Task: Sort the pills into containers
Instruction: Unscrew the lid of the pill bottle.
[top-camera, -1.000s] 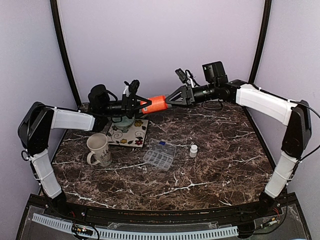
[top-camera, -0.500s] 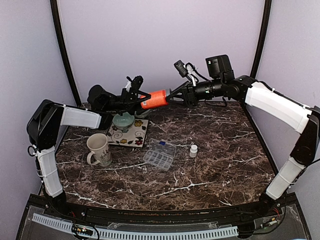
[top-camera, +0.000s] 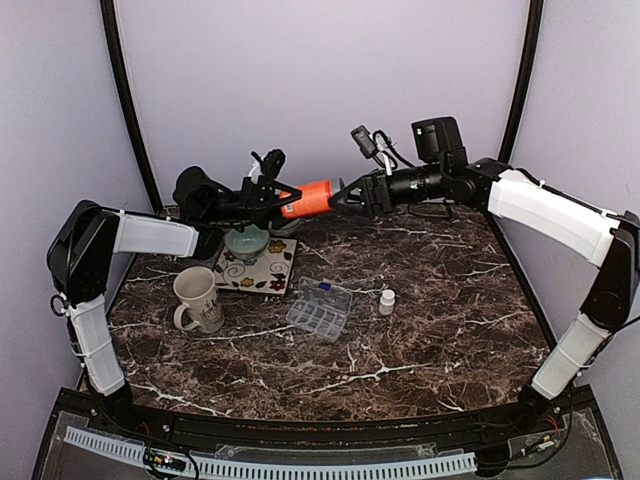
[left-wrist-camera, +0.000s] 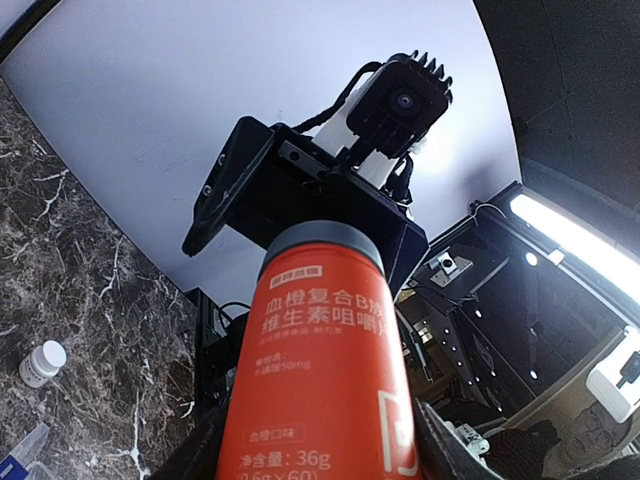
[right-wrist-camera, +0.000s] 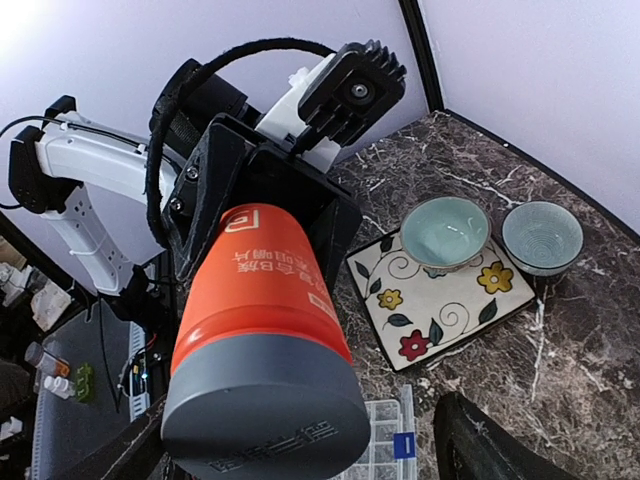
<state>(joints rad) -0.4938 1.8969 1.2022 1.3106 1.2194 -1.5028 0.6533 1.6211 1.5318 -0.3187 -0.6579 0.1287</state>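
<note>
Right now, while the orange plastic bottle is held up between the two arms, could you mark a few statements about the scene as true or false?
1. The left gripper holds the orange plastic bottle above the dark marble table. True.
2. The small white bottle lies inside the clear plastic organiser box. False: it stands upright on the table, just right of the box.
3. One pale green bowl sits on the square flowered plate. True.
4. The cream mug stands right of the organiser box. False: it stands to the box's left.
5. The grey cap is on the orange bottle. True.
</note>
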